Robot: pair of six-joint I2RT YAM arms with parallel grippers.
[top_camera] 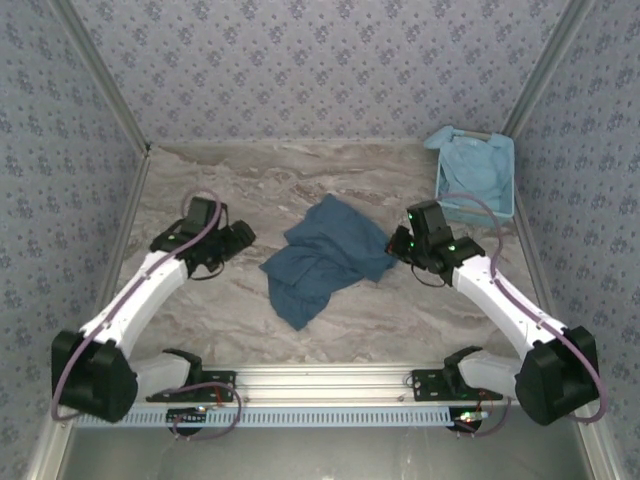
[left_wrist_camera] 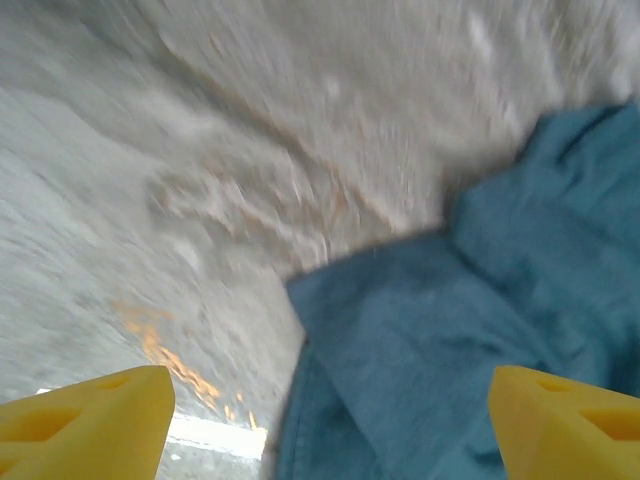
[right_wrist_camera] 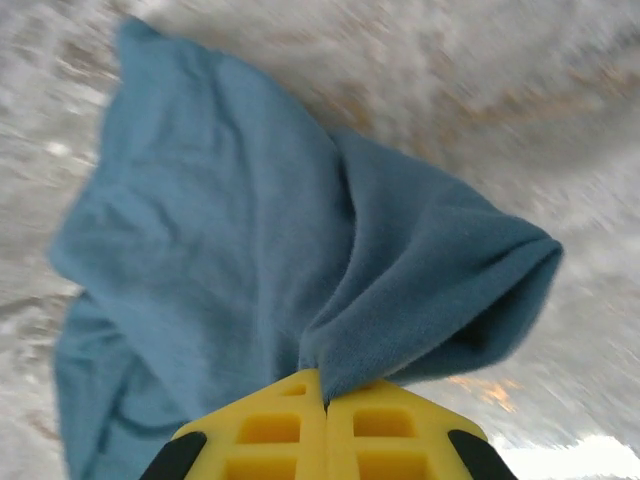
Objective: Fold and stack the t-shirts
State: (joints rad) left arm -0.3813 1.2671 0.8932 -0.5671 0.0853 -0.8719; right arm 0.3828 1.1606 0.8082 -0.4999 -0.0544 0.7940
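Left tool (left_wrist_camera: 330, 380) agape, empty, just beside dark shirt's (top_camera: 325, 255) left edge. Dark shirt crumpled mid-bench (top_camera: 400, 320), long axis near-left to far-right; neck, sleeves hard to make out, wrist views blurred. Right tool (right_wrist_camera: 325, 405) pinched on its right fold. Pale shirt (top_camera: 478, 172) bunched in basket (top_camera: 511, 190), far right.

Lab booth: wallpapered walls (top_camera: 320, 70), marble-look table (top_camera: 250, 180)

no readable text, no labels (wallpaper merely patterned)
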